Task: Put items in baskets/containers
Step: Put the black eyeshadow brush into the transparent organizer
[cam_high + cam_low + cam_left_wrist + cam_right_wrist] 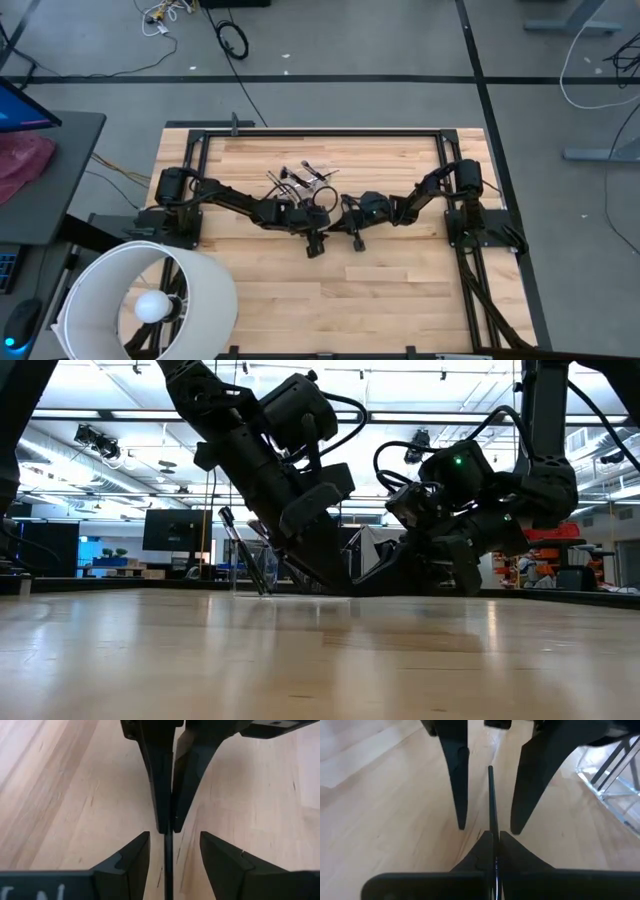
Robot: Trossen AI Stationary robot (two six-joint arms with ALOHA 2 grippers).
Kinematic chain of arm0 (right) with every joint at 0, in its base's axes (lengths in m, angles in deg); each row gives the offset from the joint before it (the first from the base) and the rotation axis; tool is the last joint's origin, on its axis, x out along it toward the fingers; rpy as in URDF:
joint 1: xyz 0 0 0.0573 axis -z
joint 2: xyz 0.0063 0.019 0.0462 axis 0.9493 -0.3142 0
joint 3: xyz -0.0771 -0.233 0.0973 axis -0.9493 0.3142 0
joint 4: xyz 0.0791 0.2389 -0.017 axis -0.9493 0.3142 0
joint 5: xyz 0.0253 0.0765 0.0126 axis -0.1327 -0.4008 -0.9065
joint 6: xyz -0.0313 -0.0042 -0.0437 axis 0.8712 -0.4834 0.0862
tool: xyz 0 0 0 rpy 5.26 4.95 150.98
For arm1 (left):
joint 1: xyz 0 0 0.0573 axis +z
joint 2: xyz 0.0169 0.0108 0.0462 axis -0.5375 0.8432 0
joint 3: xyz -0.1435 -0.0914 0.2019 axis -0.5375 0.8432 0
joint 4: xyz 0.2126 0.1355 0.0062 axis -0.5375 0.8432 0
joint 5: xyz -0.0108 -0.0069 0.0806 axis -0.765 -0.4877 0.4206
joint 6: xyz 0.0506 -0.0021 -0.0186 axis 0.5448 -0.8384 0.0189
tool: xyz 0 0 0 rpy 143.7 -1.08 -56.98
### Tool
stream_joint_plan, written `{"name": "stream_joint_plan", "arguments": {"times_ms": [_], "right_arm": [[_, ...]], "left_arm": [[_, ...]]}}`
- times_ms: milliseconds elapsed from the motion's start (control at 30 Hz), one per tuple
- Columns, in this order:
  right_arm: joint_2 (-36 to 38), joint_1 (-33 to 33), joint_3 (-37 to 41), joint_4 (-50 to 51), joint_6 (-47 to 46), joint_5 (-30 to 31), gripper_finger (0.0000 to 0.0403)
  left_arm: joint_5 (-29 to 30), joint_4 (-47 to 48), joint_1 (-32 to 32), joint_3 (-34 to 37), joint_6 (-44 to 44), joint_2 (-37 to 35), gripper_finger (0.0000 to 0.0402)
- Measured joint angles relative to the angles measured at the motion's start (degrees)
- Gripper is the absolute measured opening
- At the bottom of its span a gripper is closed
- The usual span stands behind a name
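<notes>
My right gripper (493,834) is shut on a thin dark brush (490,795) at mid-table. My left gripper (175,836) faces it, open, one finger on each side of the brush's free end and touching nothing. In the high view the two grippers meet tip to tip, left gripper (328,214) and right gripper (346,212). Just beyond them stands the clear cup (322,196), whose wall and rim (615,785) show with several brushes leaning inside (245,555). Their handles stick out to the cup's far left. My right gripper pinches the brush's slim dark handle (493,827) between its two fingertips. The handle runs along the fingers and sticks out forward past them, toward my left gripper. The brush is nearly level and looks lifted clear of the table.
A big white lampshade with a bulb (150,300) stands at the near left corner. The black frame rail (320,132) runs along the far edge. Bare wood (380,290) lies between the grippers and the near edge.
</notes>
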Motion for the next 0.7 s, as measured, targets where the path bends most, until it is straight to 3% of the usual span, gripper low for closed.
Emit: {"name": "stream_joint_plan", "arguments": {"times_ms": [333, 700], "right_arm": [[0.0, 0.0, 0.0, -0.9, 0.0, 0.0, 0.0009], [0.0, 0.0, 0.0, -1.3, 0.0, 0.0, 0.001]], "left_arm": [[0.3, 0.6, -0.3, 0.0, 0.5, 0.0, 0.0169], [0.3, 1.0, -0.2, 0.0, 2.5, 0.0, 0.0049]]}}
